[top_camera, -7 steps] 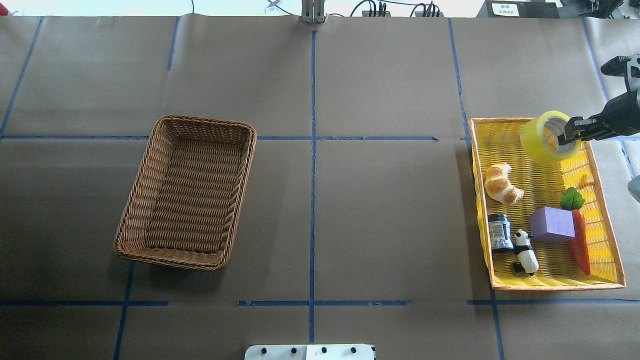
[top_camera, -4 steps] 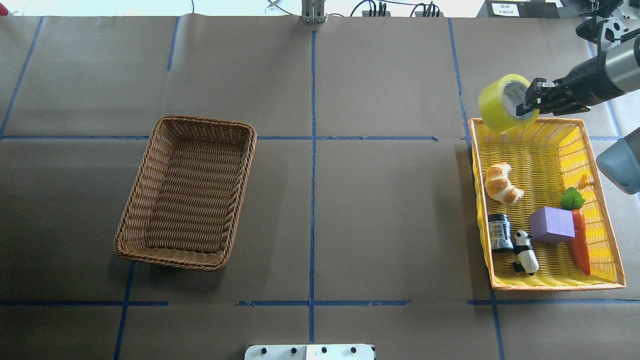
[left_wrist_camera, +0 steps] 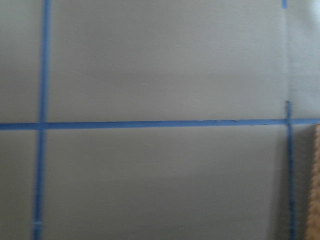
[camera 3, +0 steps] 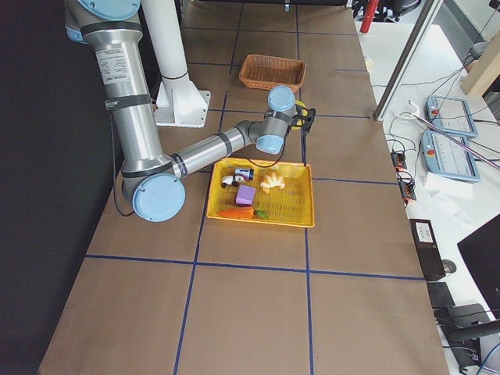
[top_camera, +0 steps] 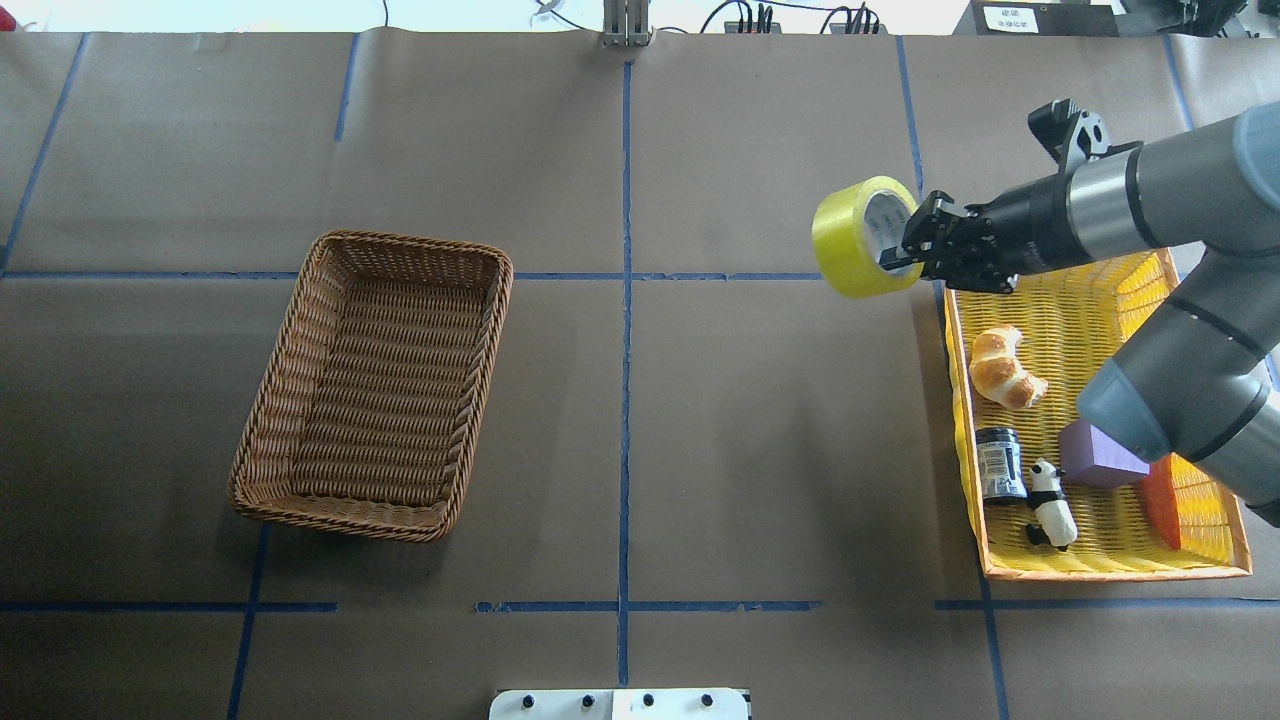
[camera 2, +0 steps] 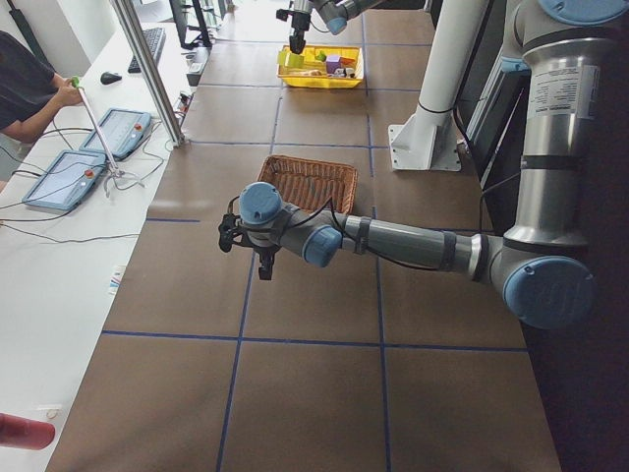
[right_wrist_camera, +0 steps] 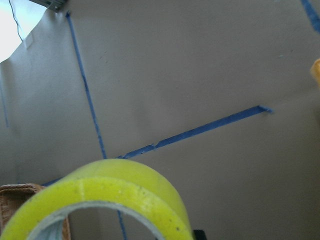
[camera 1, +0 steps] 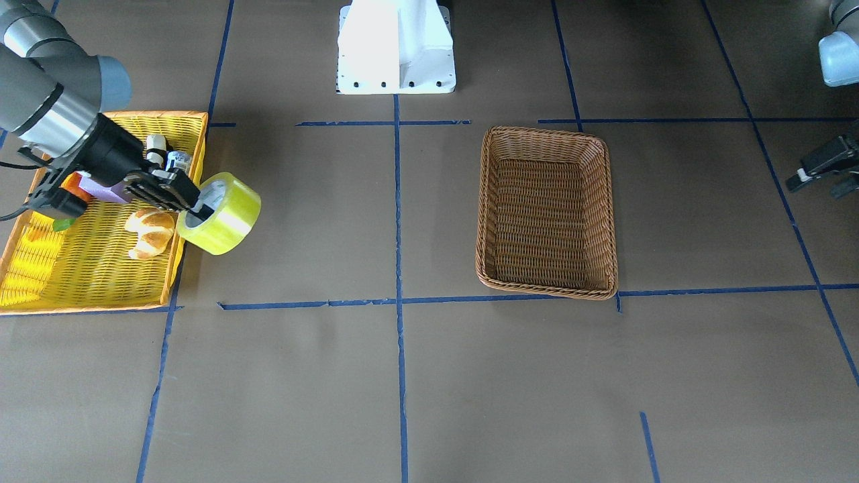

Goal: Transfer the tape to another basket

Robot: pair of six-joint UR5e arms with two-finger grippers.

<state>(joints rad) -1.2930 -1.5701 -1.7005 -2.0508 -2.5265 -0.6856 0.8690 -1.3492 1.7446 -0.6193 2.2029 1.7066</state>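
The yellow-green tape [top_camera: 850, 240] hangs in the air, held through its core by my right gripper [top_camera: 900, 255], which is shut on its wall. It sits just past the far-left corner of the yellow basket [top_camera: 1100, 573], above the bare table. The front view shows the tape [camera 1: 225, 215] in the right gripper [camera 1: 191, 204], and it fills the bottom of the right wrist view [right_wrist_camera: 100, 200]. The brown wicker basket [top_camera: 410, 242] stands empty at the table's left. My left gripper [camera 1: 815, 171] is off beyond that basket; it is open.
The yellow basket holds a croissant [top_camera: 1003, 368], a dark jar [top_camera: 1000, 465], a panda figure [top_camera: 1050, 505], a purple block [top_camera: 1100, 455] and a carrot [top_camera: 1165, 500]. My right arm's wrist [top_camera: 1180, 400] hangs over it. Blue tape lines cross the brown table.
My right gripper has carried the tape up out of the yellow basket and leftward, past its left rim, over the open table. The wicker basket has not moved.
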